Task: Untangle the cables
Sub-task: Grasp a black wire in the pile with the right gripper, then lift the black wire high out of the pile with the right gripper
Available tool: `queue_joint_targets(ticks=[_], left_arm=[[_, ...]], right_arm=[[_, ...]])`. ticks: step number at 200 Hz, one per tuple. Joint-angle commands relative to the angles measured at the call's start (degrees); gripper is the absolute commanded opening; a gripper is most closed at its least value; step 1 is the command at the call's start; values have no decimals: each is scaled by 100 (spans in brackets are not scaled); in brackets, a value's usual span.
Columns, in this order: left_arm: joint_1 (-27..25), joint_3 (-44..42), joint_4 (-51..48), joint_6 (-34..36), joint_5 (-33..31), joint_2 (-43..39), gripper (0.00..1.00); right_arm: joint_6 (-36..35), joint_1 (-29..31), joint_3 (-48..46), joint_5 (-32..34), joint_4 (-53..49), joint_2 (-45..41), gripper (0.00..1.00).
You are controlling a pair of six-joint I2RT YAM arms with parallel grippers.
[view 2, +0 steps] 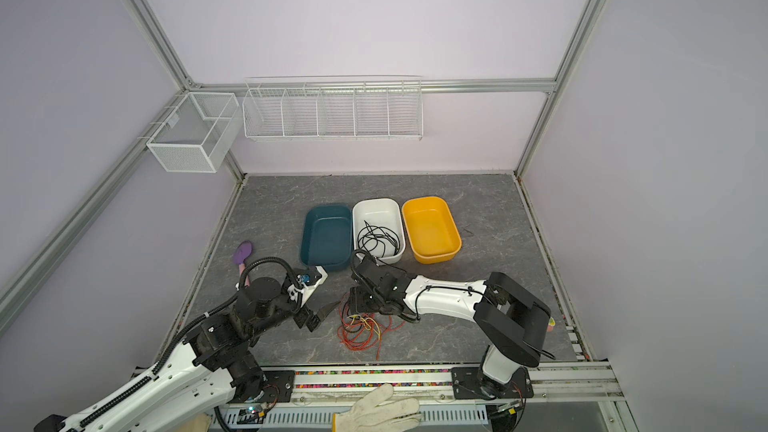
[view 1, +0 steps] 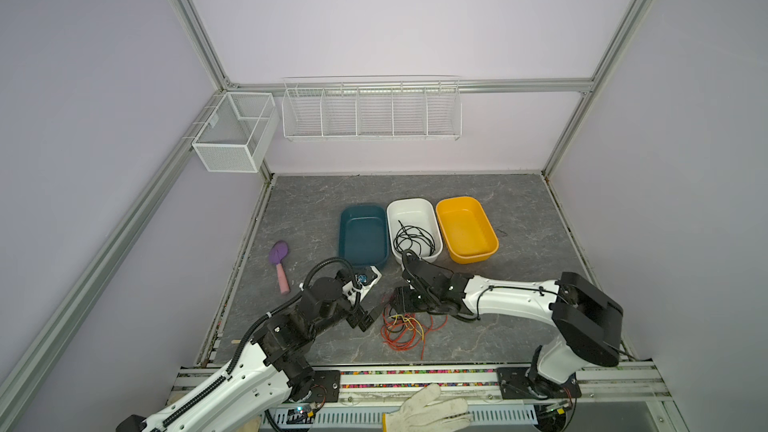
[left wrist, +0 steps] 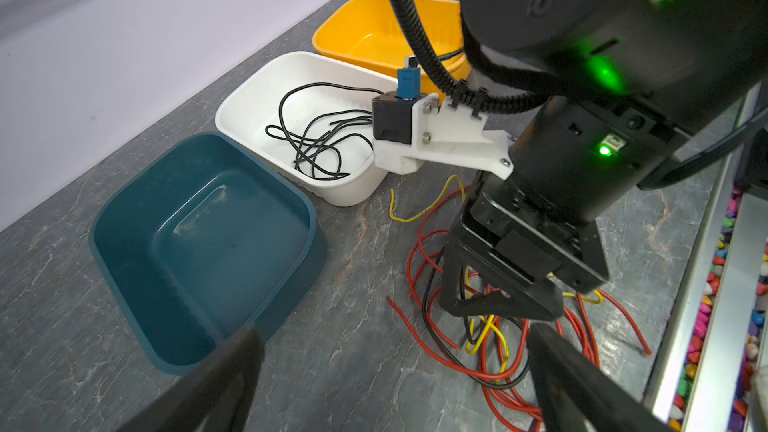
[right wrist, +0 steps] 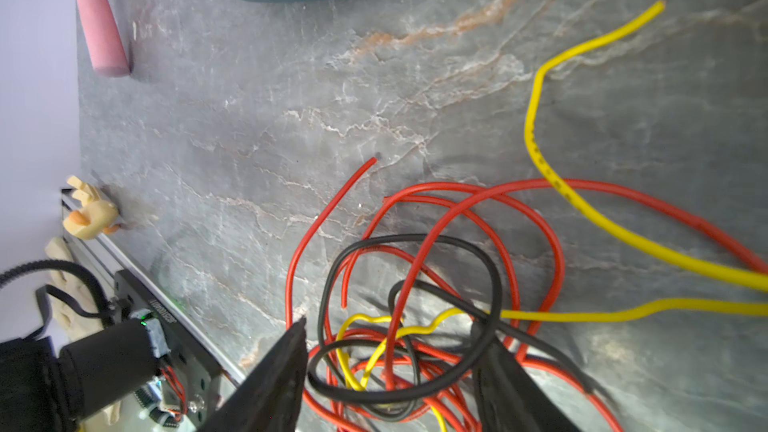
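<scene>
**Straddling the cables (right wrist: 415, 326) at the front of the counter (view 1: 519, 284)**

Finds them knotted in one loose heap of red, black and yellow loops, lying flat on the grey stone-patterned surface near its front edge. Shows one yellow end and one red end trailing clear of the knot in the right wrist view.

Sets the right end effector (right wrist: 390, 328) directly over the heap, fingers (right wrist: 274, 380) parted partway and planted on either side of a black loop. Leaves the wires slack in the gap, with none clamped.

Holds the left end effector (left wrist: 392, 338) just beside the heap on its left, spread wide and grasping nothing.

Places a separate black cable (view 1: 415, 238), coiled loosely, inside the white bin (view 1: 409, 211), behind the knot and apart from it. Flanks that bin closely with a teal bin (view 1: 363, 234) on its left and a yellow bin (view 1: 465, 226) on its right, all three in a row.

Puts a purple-and-pink scoop (view 1: 280, 263) farther left, near the counter's side edge. Rests a white work glove (view 1: 424, 409) on the rail in front of the counter.
</scene>
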Motion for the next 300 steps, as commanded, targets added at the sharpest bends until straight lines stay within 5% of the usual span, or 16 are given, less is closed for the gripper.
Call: queue_joint_targets(ticks=[1, 135, 300], left_arm=[[-37, -45, 118, 165, -2, 21, 99], [-47, -71, 139, 219, 52, 87, 99], [-49, -63, 199, 245, 214, 259, 99]], right_arm=[[45, -19, 96, 189, -118, 53, 52], [-266, -147, 36, 295, -320, -374, 7], [-1914, -289, 146, 226, -939, -2614, 7]])
